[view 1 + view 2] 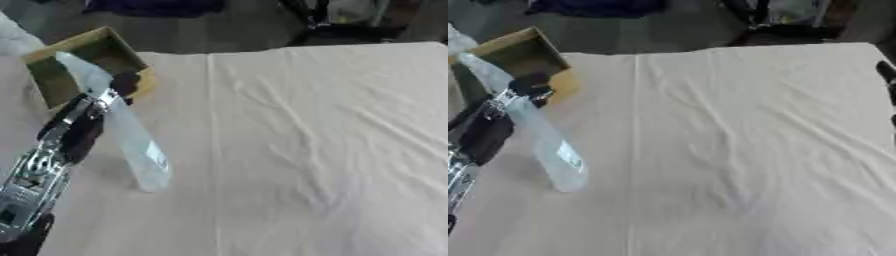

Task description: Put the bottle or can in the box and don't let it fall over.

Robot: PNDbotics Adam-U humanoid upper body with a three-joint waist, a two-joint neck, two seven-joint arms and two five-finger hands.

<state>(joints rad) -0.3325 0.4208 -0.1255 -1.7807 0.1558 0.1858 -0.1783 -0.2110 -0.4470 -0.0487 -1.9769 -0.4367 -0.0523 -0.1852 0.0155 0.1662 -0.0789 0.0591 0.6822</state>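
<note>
Holding: the left hand (87, 117) comes in from the lower left side, its dark fingers curled round a clear plastic bottle (131, 135) at about the upper third of its length.
Bottle: long, see-through, with a pale label patch low on its side; it is tilted, its upper end leaning up and to the left toward the box, its lower end down and to the right.
Bottle's lower end: at or just above the cloth; whether it touches the cloth cannot be told.
Bottle's upper end: shows in front of the box's opening in the left eye view; whether it is inside the box or only between the camera and the box cannot be told.
Box (52, 82): brown cardboard, open at the top, standing at the far left corner of the counter, turned at an angle to the counter's edge; the inside is dark and what it holds cannot be made out.
Left arm (31, 185): silver and black links run from the lower left corner up to the hand.
Right hand (888, 82): only a dark sliver at the right edge of the right eye view; whether its fingers are apart or together cannot be told.
Counter (315, 150): covered with a pale, creased cloth with a straight fold line running from far to near just right of the bottle.
</note>
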